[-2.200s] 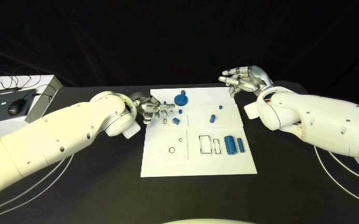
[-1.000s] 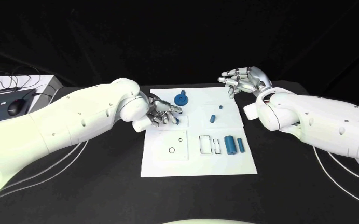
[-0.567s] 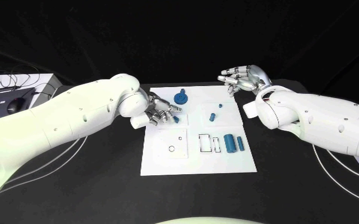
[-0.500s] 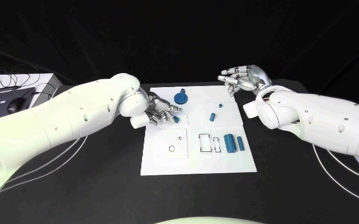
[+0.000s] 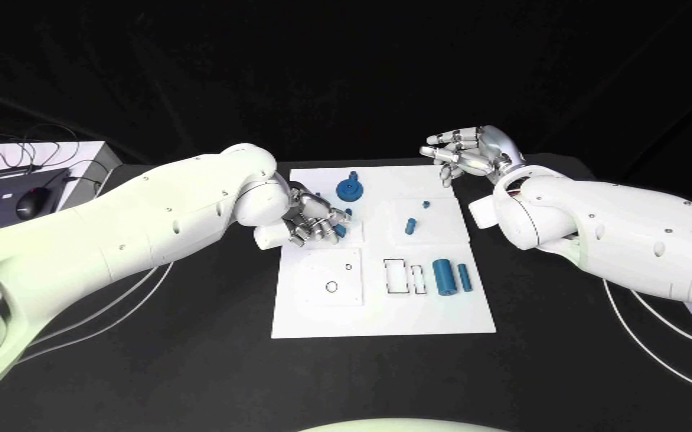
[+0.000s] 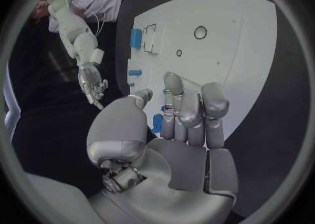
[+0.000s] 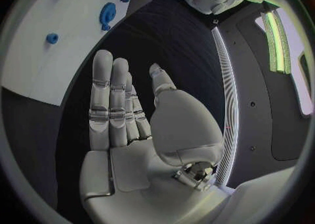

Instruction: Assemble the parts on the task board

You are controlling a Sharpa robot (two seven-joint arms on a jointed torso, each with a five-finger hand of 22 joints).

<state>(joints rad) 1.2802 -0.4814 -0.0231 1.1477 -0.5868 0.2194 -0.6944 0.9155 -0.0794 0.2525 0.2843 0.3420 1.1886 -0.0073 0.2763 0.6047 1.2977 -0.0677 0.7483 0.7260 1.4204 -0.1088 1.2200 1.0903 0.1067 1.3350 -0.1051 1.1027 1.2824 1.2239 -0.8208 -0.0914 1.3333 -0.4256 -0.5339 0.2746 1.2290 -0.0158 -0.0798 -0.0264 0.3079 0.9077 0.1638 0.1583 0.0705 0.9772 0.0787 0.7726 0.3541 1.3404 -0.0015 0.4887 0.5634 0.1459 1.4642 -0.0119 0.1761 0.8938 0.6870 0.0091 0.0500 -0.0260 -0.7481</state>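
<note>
The white task board [image 5: 378,302] lies in the middle of the black table. My left hand [image 5: 307,220] hovers low at its left edge, fingers bent over a small blue part [image 5: 336,233] [image 6: 157,123] that shows between thumb and fingers; I cannot tell whether it is pinched. Another small blue part [image 5: 343,215] lies by the fingertips. A blue gear [image 5: 349,190] [image 7: 107,13] stands at the far side, a blue peg [image 5: 410,224] mid-board, and two blue cylinders [image 5: 451,278] at the right. My right hand [image 5: 466,157] [image 7: 125,113] is held empty beyond the board's far right corner, fingers straight.
A pale box [image 5: 36,192] with a dark mouse and cables sits at the table's far left edge. Black-outlined slots [image 5: 404,276] and small holes [image 5: 333,287] mark the board's near half. Bare black table surrounds the board.
My left arm has swung its elbow up and toward the board while the hand stayed at the board's left edge. The right hand has not moved.
</note>
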